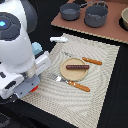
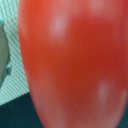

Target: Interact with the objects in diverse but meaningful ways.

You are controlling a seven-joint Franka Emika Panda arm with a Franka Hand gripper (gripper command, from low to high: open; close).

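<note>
Wrist view: smooth glossy red tomato (image 2: 75, 65) fills frame. Exterior view: brown sausage stick (image 1: 77, 66) lies on round tan plate (image 1: 75, 75). Gripper visible; fingers partly open.

One camera sits high up and looks down at the table (image 1: 112, 100), with the big white arm (image 1: 17, 45) close in front of it. The wrist camera is pressed very near a red thing (image 2: 75, 65). Both views show a bit of the striped mat (image 1: 100, 65).
</note>
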